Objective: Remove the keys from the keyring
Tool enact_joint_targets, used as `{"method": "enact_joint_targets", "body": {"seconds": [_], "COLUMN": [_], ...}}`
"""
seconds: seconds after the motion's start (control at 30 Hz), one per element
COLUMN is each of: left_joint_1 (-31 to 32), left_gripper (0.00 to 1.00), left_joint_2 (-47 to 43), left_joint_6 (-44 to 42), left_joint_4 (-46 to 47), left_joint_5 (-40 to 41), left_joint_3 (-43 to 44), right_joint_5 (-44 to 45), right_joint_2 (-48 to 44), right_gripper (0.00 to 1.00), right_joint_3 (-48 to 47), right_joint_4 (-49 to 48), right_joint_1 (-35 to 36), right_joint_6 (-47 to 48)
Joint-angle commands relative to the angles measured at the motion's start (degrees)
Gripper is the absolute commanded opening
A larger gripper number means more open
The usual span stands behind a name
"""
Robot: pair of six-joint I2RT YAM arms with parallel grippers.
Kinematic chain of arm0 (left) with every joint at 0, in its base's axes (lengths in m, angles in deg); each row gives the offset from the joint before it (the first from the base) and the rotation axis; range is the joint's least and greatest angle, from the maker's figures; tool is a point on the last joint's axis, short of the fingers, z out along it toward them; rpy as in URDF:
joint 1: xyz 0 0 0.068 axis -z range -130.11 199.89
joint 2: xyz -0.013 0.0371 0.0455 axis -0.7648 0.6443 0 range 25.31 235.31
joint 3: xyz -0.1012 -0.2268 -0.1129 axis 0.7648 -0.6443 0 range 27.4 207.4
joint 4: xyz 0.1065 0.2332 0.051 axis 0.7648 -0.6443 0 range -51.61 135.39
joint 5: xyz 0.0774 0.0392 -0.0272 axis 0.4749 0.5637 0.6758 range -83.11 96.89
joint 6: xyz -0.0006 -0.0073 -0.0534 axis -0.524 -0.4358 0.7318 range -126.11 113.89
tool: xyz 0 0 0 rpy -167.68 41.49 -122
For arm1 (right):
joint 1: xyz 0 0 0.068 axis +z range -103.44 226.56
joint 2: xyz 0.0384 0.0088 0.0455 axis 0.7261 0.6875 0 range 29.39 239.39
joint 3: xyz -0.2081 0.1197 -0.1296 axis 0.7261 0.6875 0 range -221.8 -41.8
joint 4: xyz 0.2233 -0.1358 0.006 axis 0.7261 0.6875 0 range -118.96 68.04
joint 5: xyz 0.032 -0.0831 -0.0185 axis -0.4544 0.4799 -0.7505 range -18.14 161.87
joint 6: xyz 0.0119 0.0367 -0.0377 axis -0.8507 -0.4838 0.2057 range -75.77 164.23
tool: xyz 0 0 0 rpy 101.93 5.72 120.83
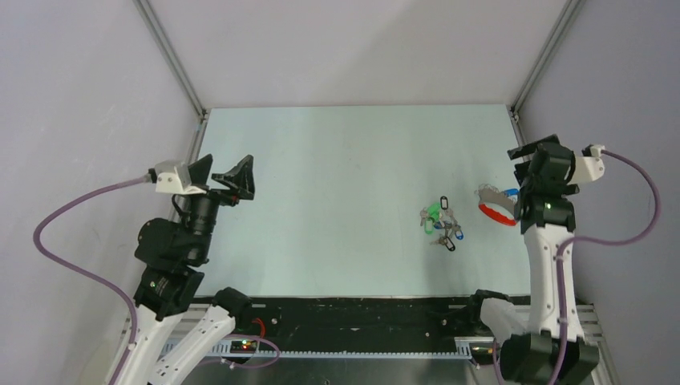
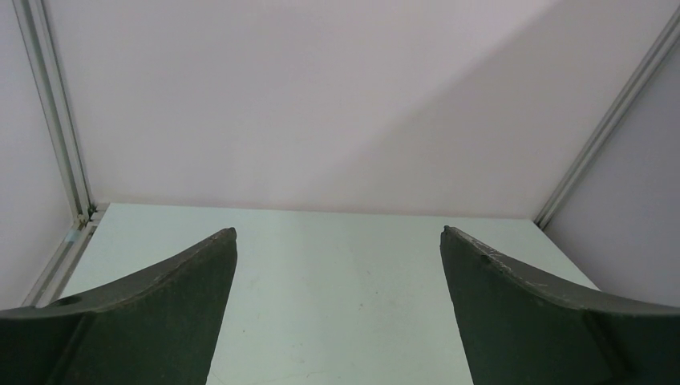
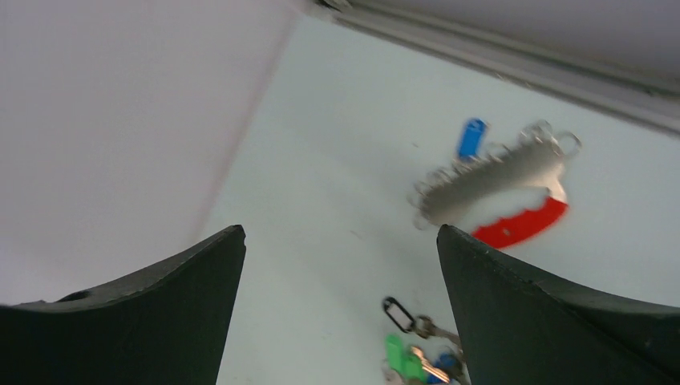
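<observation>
The keys [image 1: 441, 224] lie in a small cluster on the pale green table, right of centre, with green, blue and black heads. In the right wrist view the keys [image 3: 417, 357] sit at the bottom edge by the right finger. The keyring [image 1: 497, 205], a red band and grey wavy strip, lies on the table just right of the cluster and apart from it. In the right wrist view the keyring [image 3: 505, 188] still carries a blue-headed key [image 3: 471, 137]. My right gripper [image 1: 524, 181] hovers open beside the keyring, holding nothing. My left gripper [image 1: 230, 162] is open and empty at the far left.
Metal frame rails run along the table's left edge [image 1: 192, 144] and right edge [image 1: 517, 120]. Pale walls close in the back and both sides. A black strip [image 1: 361, 309] runs along the near edge between the arm bases.
</observation>
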Motion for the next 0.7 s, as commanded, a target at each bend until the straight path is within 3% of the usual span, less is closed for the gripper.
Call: {"method": "enact_joint_targets", "body": {"seconds": [0.0,0.3,0.67], "left_joint_1": [-0.26,-0.31,-0.29], "left_gripper": [1.0,1.0,1.0], "left_joint_2": [-1.48,-1.4,-1.71], "left_joint_6": [-0.89,0.29,-0.24], "left_joint_4": [2.5,2.46,2.42], "left_joint_5": [-0.02,-0.73,0.55], "left_joint_3": [-0.63,-0.54,-0.58], "right_joint_5": [-1.87,-8.69,-12.45], "right_joint_2": [7.1,26.74,47.11], "right_gripper": [0.93,0.99,0.99], "right_joint_3": [-1.13,-1.27,-7.62], "right_joint_4": [7.36,7.13,7.84], "right_joint_1": [-3.49,-9.83,-10.55], "right_joint_6": [-3.14,-9.15,-14.74]}}
